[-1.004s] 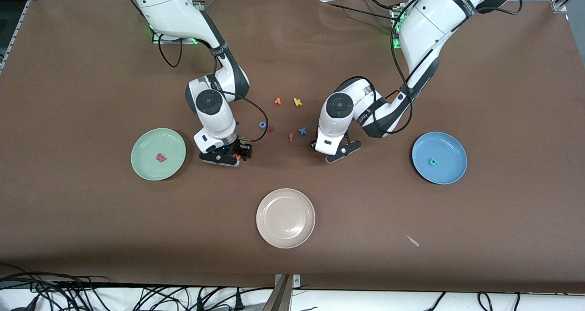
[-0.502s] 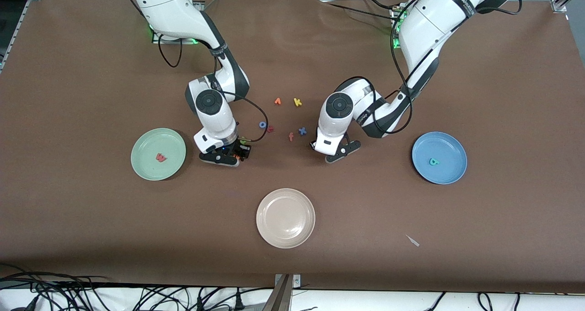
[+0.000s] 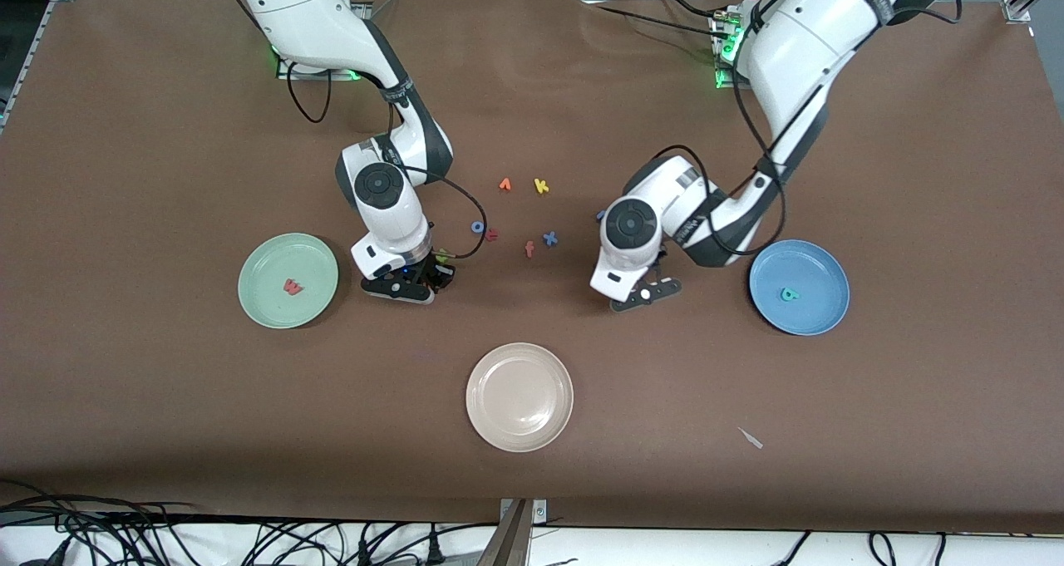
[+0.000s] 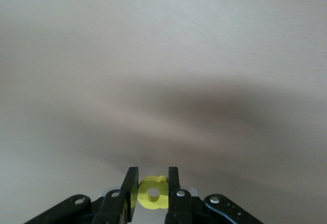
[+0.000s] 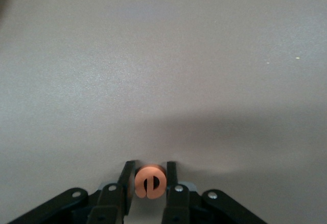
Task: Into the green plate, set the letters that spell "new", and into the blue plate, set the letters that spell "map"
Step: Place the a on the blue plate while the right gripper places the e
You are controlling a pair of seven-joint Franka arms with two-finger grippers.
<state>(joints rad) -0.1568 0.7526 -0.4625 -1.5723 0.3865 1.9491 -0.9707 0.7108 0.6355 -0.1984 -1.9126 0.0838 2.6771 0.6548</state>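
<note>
Pinching a letter each: only the wrist views show it. The left wrist view has a yellow a (image 4: 153, 193) clamped between the two black pads, bare bench (image 4: 163, 55) below. The right wrist view has an orange e (image 5: 149, 182) clamped the same way. In the front view both letters are hidden under the hands.

The front view alone gives the layout. Right fingers (image 3: 411, 286) are at mid-height of the frame, low over the bench just beside the green plate (image 3: 258, 258). That arm drops from the top edge, elbow bent, hand pointing straight down. A pink-red w (image 3: 292, 286) lies in the green plate.

Left fingers (image 3: 640, 292) are also at mid-height, over bare bench between the letter cluster and the blue plate (image 3: 819, 267). That arm is folded at the wrist, hand pointing down. A teal p (image 3: 789, 294) lies in the blue plate.

In the frame centre, loose on the bench: yellow k (image 3: 541, 186), blue o (image 3: 478, 227), salmon f (image 3: 529, 248), blue x (image 3: 549, 238). A green scrap (image 3: 443, 256) shows at the right hand's edge, shape unreadable. The beige plate (image 3: 519, 397) sits lower centre.
</note>
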